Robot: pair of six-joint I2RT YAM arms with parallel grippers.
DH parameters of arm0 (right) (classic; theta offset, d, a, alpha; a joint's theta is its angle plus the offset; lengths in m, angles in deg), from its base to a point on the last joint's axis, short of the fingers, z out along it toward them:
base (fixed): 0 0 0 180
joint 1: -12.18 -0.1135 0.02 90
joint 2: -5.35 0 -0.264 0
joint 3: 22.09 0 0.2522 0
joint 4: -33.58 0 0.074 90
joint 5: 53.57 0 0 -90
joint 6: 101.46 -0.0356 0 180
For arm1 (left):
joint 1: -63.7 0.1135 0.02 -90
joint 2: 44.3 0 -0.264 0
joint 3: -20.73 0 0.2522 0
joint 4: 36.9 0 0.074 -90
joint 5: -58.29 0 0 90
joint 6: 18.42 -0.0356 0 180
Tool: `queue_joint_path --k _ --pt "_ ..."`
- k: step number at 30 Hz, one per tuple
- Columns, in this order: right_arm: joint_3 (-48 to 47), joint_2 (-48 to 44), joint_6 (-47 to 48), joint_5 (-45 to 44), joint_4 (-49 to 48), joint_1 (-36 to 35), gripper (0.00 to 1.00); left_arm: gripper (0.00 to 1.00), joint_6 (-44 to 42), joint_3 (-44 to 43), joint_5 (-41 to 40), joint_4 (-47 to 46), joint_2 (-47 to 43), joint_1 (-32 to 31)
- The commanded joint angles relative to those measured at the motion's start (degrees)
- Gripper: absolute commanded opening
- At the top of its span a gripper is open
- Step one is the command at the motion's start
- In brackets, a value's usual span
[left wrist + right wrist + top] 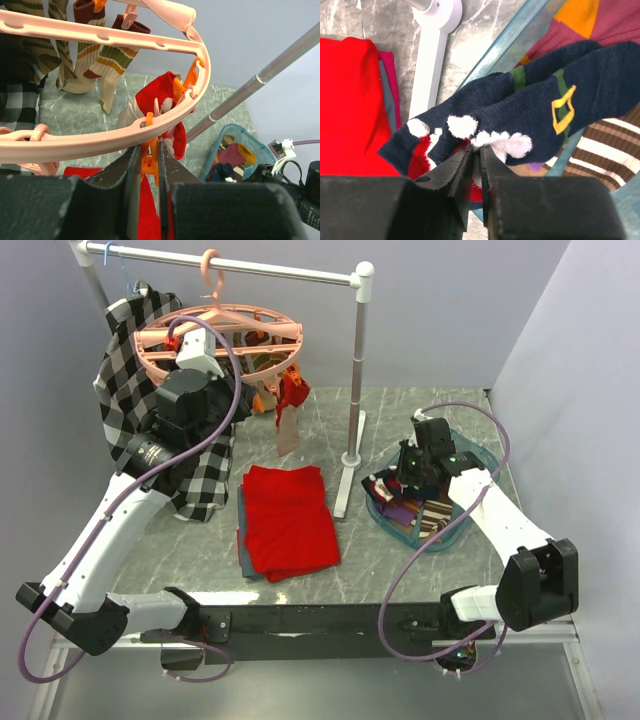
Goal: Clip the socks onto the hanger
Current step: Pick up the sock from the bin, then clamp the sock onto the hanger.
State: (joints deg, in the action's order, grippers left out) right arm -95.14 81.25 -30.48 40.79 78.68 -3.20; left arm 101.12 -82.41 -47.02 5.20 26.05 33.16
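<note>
- L gripper at hanger rim, fingers nearly closed, pinching orange clip.
- R gripper by teal bin, fingers nearly closed on navy sock cuff.

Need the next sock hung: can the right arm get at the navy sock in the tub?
Likely yes: the right pincer is closed on the white fluffy trim of the navy sock. That sock lies on top of the brown striped sock in the blue tub, with nothing over it.
</note>
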Motion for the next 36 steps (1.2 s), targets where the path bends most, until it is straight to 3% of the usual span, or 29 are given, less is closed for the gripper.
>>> queue_joint_path --k 1,3,10,12,14,20,26,32,36 --pt "0.48 0.30 -0.22 -0.14 0.23 0.52 0.19 0.17 -0.97 -1.85 0.63 -2.41 -0.91 0.31" --pt "2.67 0.65 0.04 0.12 -0.83 0.52 0.24 0.17 -0.80 -1.67 0.89 -2.41 -1.00 0.31" --pt "5.50 2.23 0.74 1.61 -3.91 0.44 0.24 0.17 -0.54 -1.23 1.69 -2.41 -1.00 0.31" --pt "4.80 1.71 0.66 1.44 -2.77 0.43 0.19 0.17 -0.53 -1.23 1.69 -2.15 -1.09 0.22" --pt "4.01 -0.92 0.57 0.92 -1.72 0.52 0.00 0.17 -0.36 -1.23 1.77 -2.23 -1.35 0.31" --pt "-5.37 -6.81 -0.22 1.61 3.99 0.44 0.00 0.17 0.08 -0.88 2.74 -3.02 -1.79 0.31" --pt "-12.42 -10.33 -3.38 8.72 4.01 0.09 0.00 0.17 0.17 -0.62 3.27 -3.64 -1.79 0.22" --pt "-15.59 -9.90 -11.55 16.28 -4.69 -8.69 0.00 0.17 0.08 0.09 3.01 -4.43 -1.97 0.22" --pt "-15.95 -7.53 -21.72 19.10 -14.17 -15.46 0.00 0.17 0.34 0.96 2.92 -5.22 -2.23 0.22"
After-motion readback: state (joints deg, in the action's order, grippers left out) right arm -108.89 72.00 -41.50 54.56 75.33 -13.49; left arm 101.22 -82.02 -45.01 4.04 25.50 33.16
